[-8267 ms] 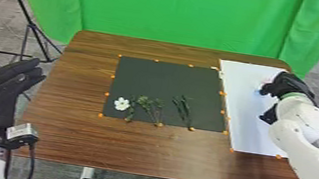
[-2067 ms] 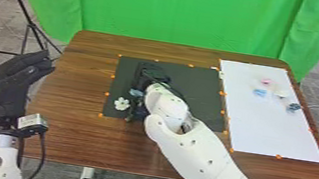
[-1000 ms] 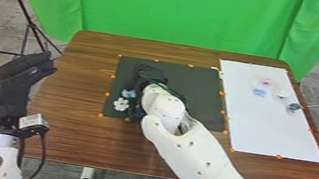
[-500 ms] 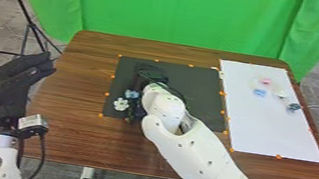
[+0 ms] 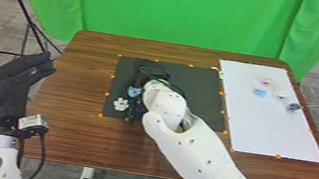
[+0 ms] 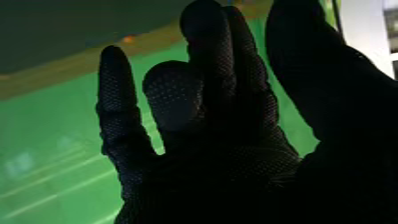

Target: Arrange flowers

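My right hand [image 5: 152,70] is over the upper left part of the dark mat [image 5: 204,78], open. In the right wrist view the right hand [image 6: 209,165] has mostly straight, parted fingers, with no flower visible between them. A blue flower [image 5: 134,92] lies on the mat just left of the right wrist, above a white flower [image 5: 121,104]. Green stems beside them are partly hidden by the right hand and arm. My left hand [image 5: 21,80] is off the table's left edge, its fingers relaxed.
On the white sheet [image 5: 267,128] at the right lie a pink flower [image 5: 266,82], a light blue one [image 5: 259,92], a pale one [image 5: 281,94] and a dark bluish one [image 5: 293,107]. The right arm crosses the table's front edge.
The right hand has gone from the white sheet to the dark mat, and lately its fingers have spread. A blue flower now shows beside the white one. The left hand has shifted slightly.
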Available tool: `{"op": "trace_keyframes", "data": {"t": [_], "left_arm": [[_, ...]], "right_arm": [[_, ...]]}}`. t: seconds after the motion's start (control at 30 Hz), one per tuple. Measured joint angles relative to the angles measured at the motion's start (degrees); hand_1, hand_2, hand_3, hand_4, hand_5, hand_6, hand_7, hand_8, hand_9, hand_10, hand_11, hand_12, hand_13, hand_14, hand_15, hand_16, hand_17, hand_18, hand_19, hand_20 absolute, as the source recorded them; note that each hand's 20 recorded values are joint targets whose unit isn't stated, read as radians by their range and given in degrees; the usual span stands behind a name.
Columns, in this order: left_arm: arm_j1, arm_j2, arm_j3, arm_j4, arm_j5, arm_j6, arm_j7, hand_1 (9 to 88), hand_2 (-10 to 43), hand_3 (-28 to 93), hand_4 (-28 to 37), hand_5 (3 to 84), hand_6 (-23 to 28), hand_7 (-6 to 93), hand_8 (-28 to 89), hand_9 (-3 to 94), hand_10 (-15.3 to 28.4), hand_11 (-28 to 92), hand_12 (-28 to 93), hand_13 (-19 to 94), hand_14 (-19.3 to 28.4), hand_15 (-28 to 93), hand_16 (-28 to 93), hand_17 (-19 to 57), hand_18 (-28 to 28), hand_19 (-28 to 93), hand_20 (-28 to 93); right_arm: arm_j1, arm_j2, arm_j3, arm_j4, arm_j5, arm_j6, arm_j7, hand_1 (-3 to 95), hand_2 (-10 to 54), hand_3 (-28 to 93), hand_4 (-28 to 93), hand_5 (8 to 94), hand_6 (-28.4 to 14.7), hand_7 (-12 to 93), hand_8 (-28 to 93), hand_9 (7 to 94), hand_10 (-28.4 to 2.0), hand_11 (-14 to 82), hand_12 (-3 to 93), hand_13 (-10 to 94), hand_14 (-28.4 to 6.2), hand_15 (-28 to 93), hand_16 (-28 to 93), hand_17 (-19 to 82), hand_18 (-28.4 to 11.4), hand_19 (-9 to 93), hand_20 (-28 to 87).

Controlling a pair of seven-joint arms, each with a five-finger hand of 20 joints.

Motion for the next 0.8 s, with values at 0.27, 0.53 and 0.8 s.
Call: {"op": "trace_keyframes", "data": {"t": [0.27, 0.53, 0.8], "left_arm": [[0.0, -0.13, -0.05, 0.00, 0.00, 0.00, 0.02, 28.7, 1.4, 80, -15.2, 40.7, 11.2, 23.0, -13, 33.4, 19.6, 45, 10, 21, 24.3, 67, -17, -12.4, 19.6, 53, 11], [0.0, -0.15, 0.01, 0.00, 0.01, -0.01, -0.02, 28.8, 1.5, 80, -15.3, 40.8, 11.3, 23.0, -13, 33.7, 19.8, 45, 10, 21, 24.2, 67, -17, -12.5, 19.5, 53, 11], [0.0, -0.15, -0.03, 0.00, 0.02, -0.02, -0.08, 28.7, 1.5, 80, -15.2, 40.9, 11.3, 23.1, -13, 33.9, 19.8, 45, 10, 21, 24.2, 67, -17, -12.5, 19.5, 53, 11]], "right_arm": [[-0.1, 0.4, -3.6, 1.2, -0.4, 8.2, -0.2, 56.1, -9.5, 80, -28, 67.0, -4.3, 31, -2, 75.5, -5.2, 36.2, 38.4, 71, -3.7, 79, 30, 18, -21.5, 71, 18], [1.3, 1.2, -5.3, 1.3, 0.6, 9.8, -0.1, 49.0, -3.7, 92, -27, 68.7, -4.6, 25, -2, 83.1, -8.1, 15.3, 29.9, 72, -1.4, 72, 32, 18, -21.9, 70, 19], [2.3, 2.1, -6.5, 1.1, 2.1, 11.1, 0.9, 51.0, 3.3, 93, -27, 70.9, -3.3, 26, -1, 83.5, -7.9, 20.5, 29.3, 73, -2.2, 72, 30, 19, -21.7, 69, 18]]}}
